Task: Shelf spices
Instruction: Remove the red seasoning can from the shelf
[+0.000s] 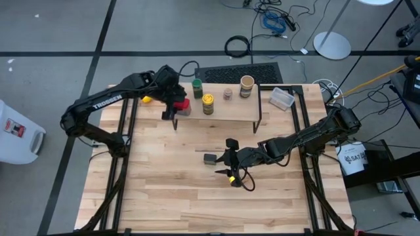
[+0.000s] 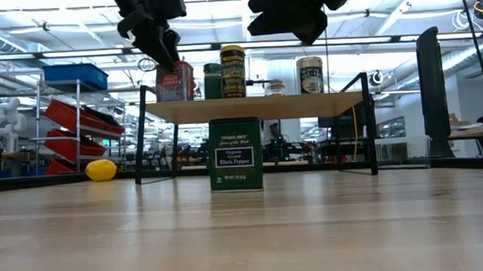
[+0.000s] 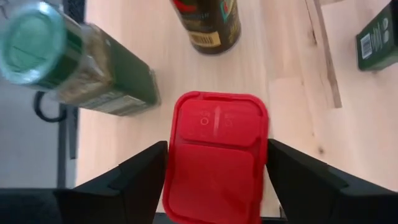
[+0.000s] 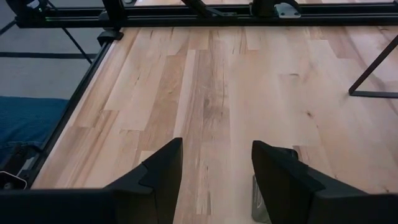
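The shelf [image 1: 216, 117] stands at the table's far middle. On its plank stand a green-lidded jar [image 1: 197, 87], a yellow-lidded jar [image 1: 208, 103], a tiny brownish jar [image 1: 228, 94] and a tan round-topped jar [image 1: 247, 85]. The red square tin [image 3: 214, 155] stands at the plank's left end, with my left gripper [image 3: 217, 186] open around its top. A dark rectangular box [image 1: 210, 158] stands on its base on the table in front of the shelf. My right gripper [image 1: 226, 160] hovers open just right of the box, holding nothing. My left gripper has the red tin's lid end [image 3: 180, 149] between its two open fingers, one on each of two opposite sides. The fingers slant down from above, from the table's left. The tin stands about upright with its base on the shelf's plank [image 2: 176, 99].
A yellow lemon-like ball [image 1: 147, 99] lies on the table left of the shelf. A clear plastic tub [image 1: 282, 98] sits at the far right. The near half of the table [image 1: 197, 203] is bare wood.
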You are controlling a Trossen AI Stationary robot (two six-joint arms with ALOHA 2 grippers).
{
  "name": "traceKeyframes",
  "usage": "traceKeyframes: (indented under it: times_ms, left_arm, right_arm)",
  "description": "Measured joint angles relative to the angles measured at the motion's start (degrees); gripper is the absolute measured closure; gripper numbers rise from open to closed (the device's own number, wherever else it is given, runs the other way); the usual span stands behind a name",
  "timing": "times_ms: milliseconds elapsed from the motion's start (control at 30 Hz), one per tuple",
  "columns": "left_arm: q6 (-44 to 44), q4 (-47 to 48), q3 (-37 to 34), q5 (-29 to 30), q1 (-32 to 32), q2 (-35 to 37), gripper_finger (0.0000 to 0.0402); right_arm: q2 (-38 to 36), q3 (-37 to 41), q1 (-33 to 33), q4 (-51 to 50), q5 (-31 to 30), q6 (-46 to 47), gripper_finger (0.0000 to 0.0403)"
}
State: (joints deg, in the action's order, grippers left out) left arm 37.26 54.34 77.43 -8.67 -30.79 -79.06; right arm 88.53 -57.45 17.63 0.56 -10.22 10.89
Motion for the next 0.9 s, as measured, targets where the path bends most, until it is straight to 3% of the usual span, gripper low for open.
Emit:
traceKeyframes:
  times_ms: [433, 733, 900]
  left_arm:
    - [-0.44, 0.29, 0.0, -0.15, 0.0, -2.6, 0.0129]
    - [0.52, 0.87, 0.02, -0.36, 0.02, -2.39, 0.0175]
    - [0.52, 1.35, 0.04, -0.34, 0.07, -2.33, 0.0179]
  right_arm:
    - [0.0, 0.0, 0.11, 0.0, 0.0, 0.46, 0.0222]
    - [0.0, 0.0, 0.11, -0.02, 0.0, 0.45, 0.0222]
    - [0.0, 0.0, 0.11, -0.2, 0.0, 0.44, 0.0222]
